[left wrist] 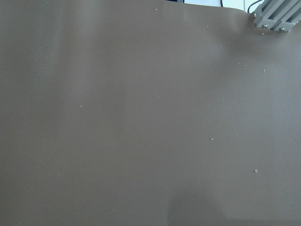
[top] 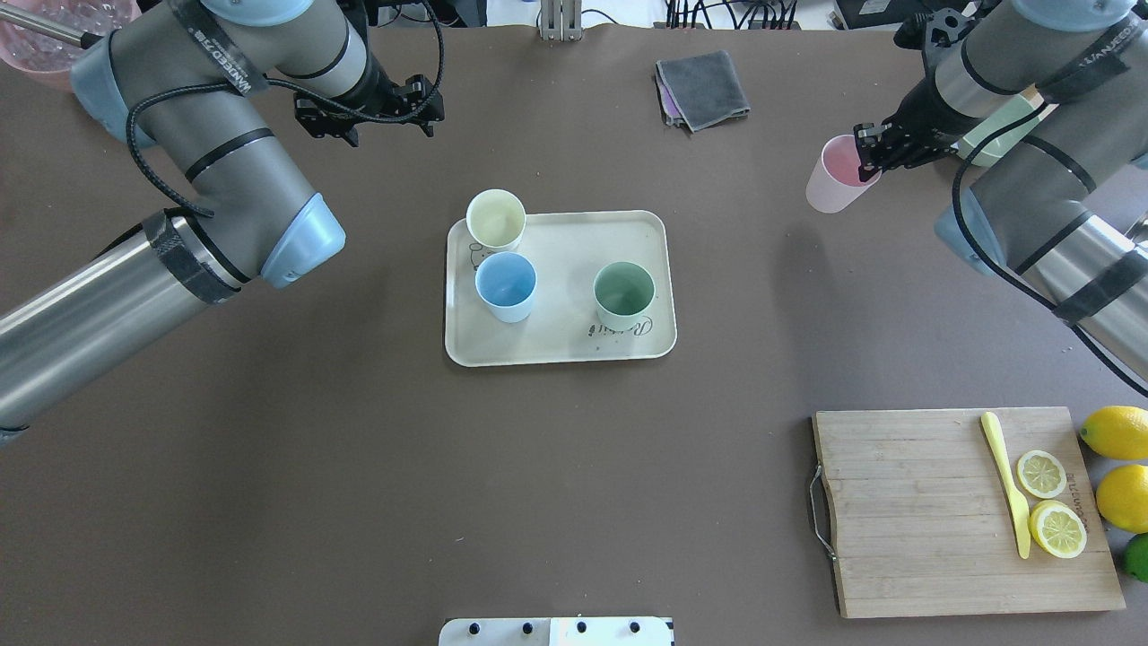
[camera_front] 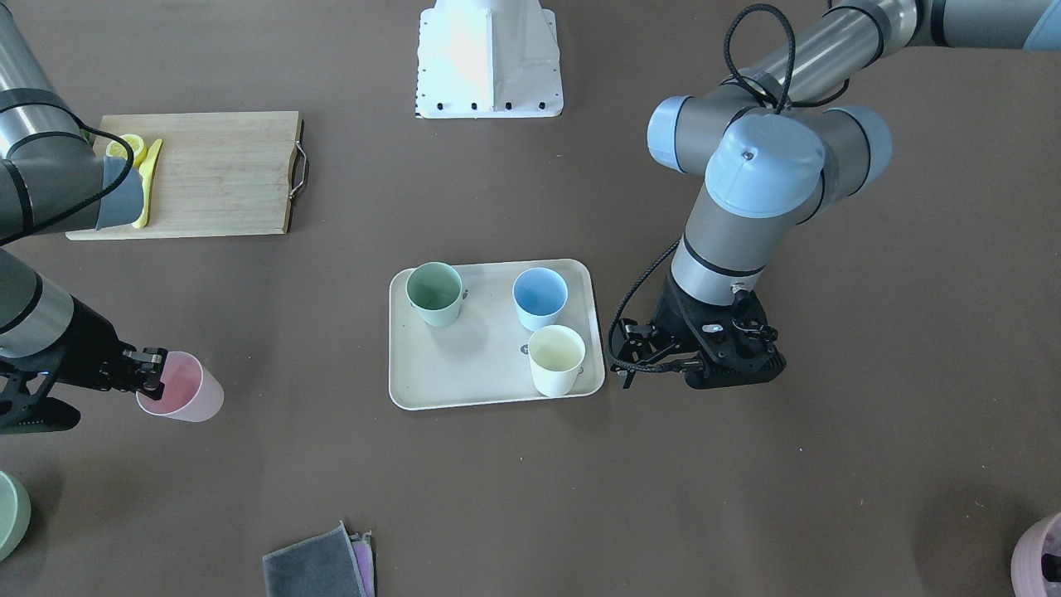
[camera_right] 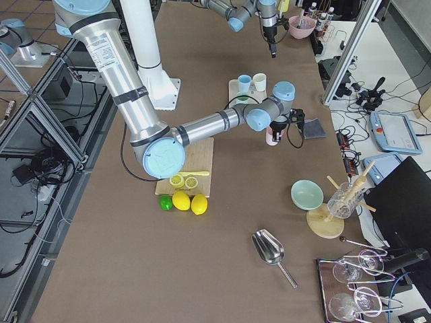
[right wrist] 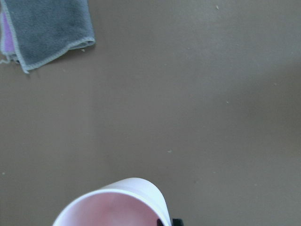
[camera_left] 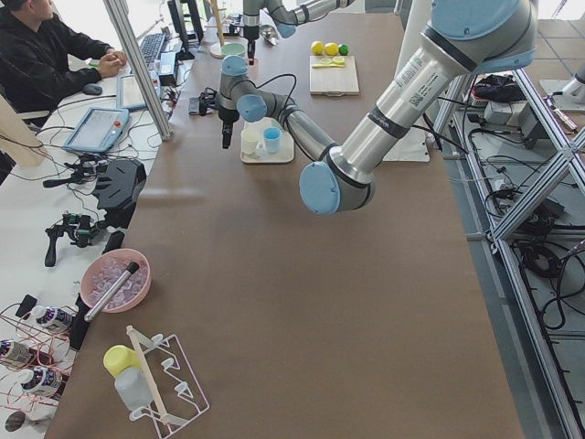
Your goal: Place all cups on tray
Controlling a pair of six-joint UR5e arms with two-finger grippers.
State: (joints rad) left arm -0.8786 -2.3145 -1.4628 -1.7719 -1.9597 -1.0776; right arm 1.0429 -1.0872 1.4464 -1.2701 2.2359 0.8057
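Pink cup (right wrist: 117, 202) rim filled the bottom of the right wrist view, close under the camera. The right hand (camera_front: 152, 369) pinched the cup's wall at the rim, one finger inside and one outside. That grip suits a thin, handleless tumbler too wide to span. The cup stood roughly upright, mouth up and long axis vertical, on the robot's right side, well apart from the tray (top: 574, 345). Whether its base rested on the counter (top: 359, 449) or hung just above it could not be told.

On the tray the green cup (top: 623, 290), blue cup (top: 505, 285) and cream cup (top: 495, 220) all stood mouth up. The bare middle and one end left room, by my judgement, for the fourth. The left hand (camera_front: 733, 356) hung empty just beside the tray, pointing down at bare counter. It was spread wide open.
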